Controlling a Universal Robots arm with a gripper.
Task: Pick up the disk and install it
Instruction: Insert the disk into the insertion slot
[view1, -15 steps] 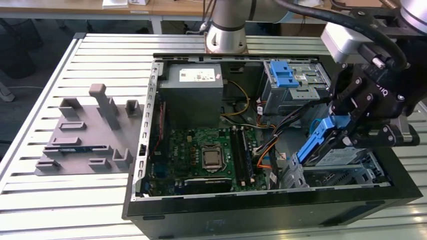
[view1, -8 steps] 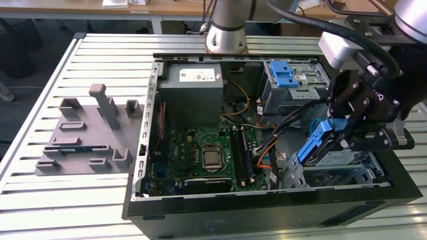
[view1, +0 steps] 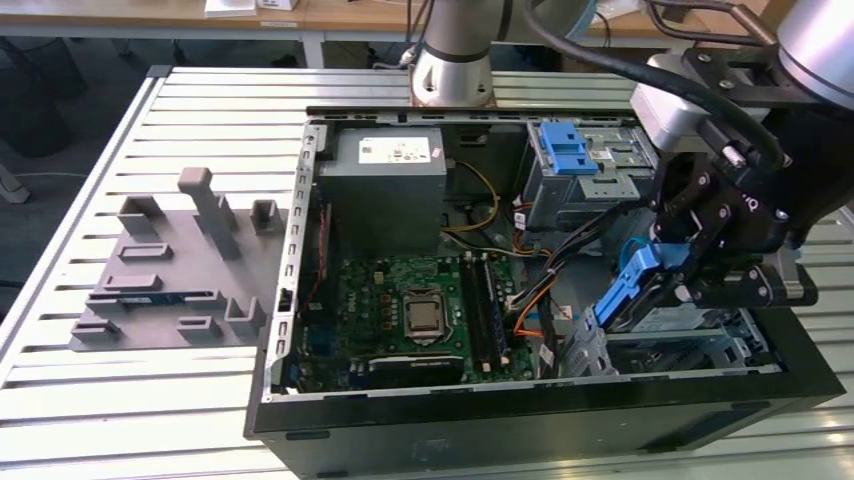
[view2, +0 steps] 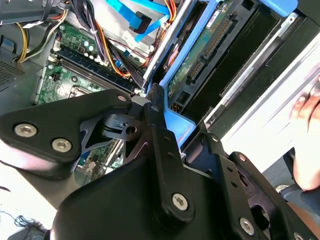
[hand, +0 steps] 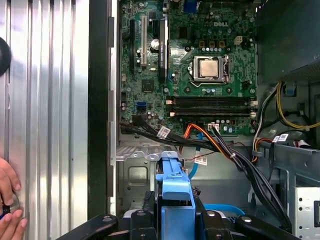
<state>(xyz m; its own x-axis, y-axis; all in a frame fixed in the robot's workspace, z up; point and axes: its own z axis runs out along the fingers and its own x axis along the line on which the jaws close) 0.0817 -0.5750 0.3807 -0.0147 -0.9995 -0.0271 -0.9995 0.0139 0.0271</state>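
The case (view1: 534, 405) sits open on the table (view1: 94, 420), and its black wall is nearest. Inside, a green board (view1: 407, 310) lies flat on the case floor.

At the exterior view's lower right, the gripper (view1: 678, 285) has its fingers clamped on the disk (view1: 630, 290). The disk is tilted, with one blue rail up. It is over a silver bay (view1: 687, 335) in the near right corner of the case. I cannot tell if the disk touches the bay.

Black and orange wires (view1: 534, 300) run between the board and the bay, just beside the disk. In the first wrist view the wires cross just beyond the blue rail. In the second wrist view the disk's green underside faces the camera, and the black fingers sit in front of it.

Farther back, a grey box (view1: 387, 170) stands in the case. A silver cage (view1: 587, 165) with a blue latch is at the upper right, behind the gripper.

At the exterior view's left, a grey rack (view1: 174, 275) lies on the table, well apart from the case.

A hand (hand: 7, 200) rests on the table slats outside the case wall.

At the top of the exterior view, the arm's base (view1: 454, 60) stands on the table behind the case.
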